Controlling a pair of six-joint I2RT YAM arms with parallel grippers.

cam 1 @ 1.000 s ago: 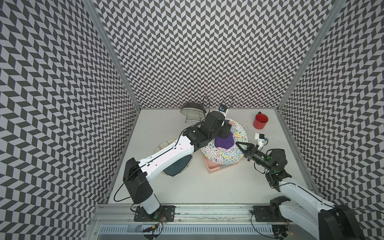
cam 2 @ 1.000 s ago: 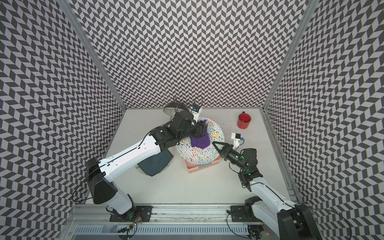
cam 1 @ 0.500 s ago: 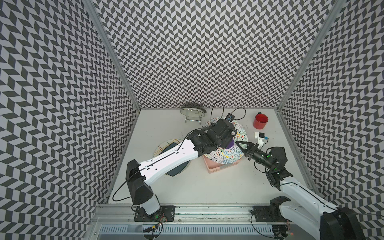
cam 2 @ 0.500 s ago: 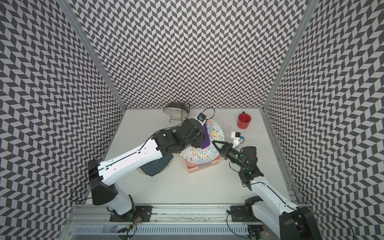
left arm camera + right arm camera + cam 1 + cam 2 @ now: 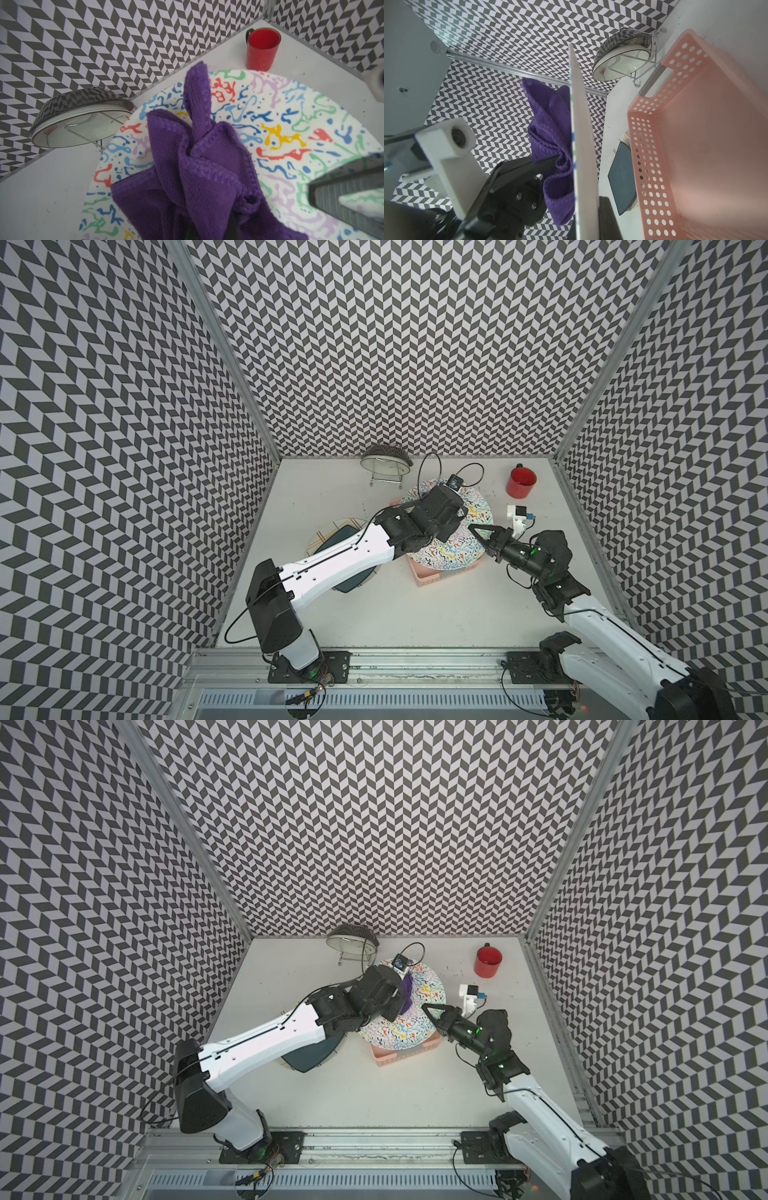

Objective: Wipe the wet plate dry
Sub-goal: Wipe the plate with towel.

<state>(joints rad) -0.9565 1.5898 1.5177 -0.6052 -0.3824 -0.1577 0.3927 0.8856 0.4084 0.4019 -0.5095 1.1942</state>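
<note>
Where the floor of the cell shows, it is a plain white table (image 5: 415, 614), lightly speckled, closed on three sides by walls (image 5: 374, 344) in a grey-and-white chevron pattern, with a metal rail (image 5: 415, 655) along the front carrying both arm bases.

Count:
- One plate (image 5: 453, 549), multicoloured squiggles, held tilted over the basket. The right gripper (image 5: 473, 527) is clamped on its rim.
- One cloth (image 5: 207, 176), purple, bunched against the plate's face. The left gripper (image 5: 555, 164) is pinched tight on it.
- One basket (image 5: 432, 578), pink, perforated.
- One mug (image 5: 521, 481), red, near the far right corner.
- One bowl (image 5: 385, 456), tipped on a wire stand at the back wall.
- Two stacked dishes (image 5: 353, 576), dark square on striped round, under the left arm.
</note>
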